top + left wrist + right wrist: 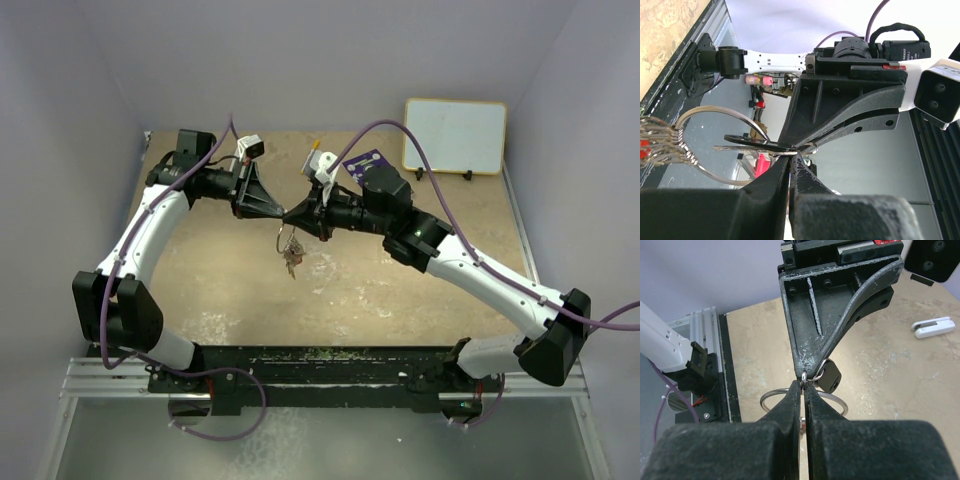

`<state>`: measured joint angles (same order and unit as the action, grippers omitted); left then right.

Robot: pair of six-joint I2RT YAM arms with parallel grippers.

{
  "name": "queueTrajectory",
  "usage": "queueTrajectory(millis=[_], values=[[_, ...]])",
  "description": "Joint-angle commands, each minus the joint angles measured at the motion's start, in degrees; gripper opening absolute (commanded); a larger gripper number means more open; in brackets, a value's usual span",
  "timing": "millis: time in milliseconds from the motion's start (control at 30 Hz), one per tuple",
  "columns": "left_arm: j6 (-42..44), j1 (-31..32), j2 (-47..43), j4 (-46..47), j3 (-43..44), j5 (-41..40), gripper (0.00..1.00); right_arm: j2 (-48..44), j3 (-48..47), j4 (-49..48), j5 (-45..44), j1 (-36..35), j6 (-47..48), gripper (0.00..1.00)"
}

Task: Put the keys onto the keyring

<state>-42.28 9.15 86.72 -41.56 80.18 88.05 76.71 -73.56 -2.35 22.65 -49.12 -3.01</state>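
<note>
My two grippers meet tip to tip above the table's middle. The left gripper (283, 213) (791, 156) is shut on a black-headed key (747, 141) (830, 378) with a small split ring, as far as I can tell. Facing it, the right gripper (297, 215) (803, 383) is shut at the same spot on the keyring (287, 240) (715, 107) (835, 399). That large wire ring hangs under the pinch. Several keys (291, 260) (655, 147) with red tags dangle bunched on its far side. Exactly which wire each tip clamps is hard to see.
A purple card (363, 162) lies behind the right wrist. A whiteboard (455, 135) leans at the back right. A small white clip-like piece (932, 327) lies on the tan tabletop (400, 290). The black base rail (320, 360) runs along the near edge.
</note>
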Motion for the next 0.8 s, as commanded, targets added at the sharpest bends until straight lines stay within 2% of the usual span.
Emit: queueTrajectory(millis=[0, 767], values=[[1.5, 0.7, -2.6, 0.3, 1.0, 11.3, 0.04, -1.0, -0.1, -5.8, -0.6, -0.4, 1.0, 0.00], [1.9, 2.7, -3.2, -1.2, 4.5, 11.4, 0.04, -0.2, 1.9, -7.5, -0.8, -0.4, 1.3, 0.00]])
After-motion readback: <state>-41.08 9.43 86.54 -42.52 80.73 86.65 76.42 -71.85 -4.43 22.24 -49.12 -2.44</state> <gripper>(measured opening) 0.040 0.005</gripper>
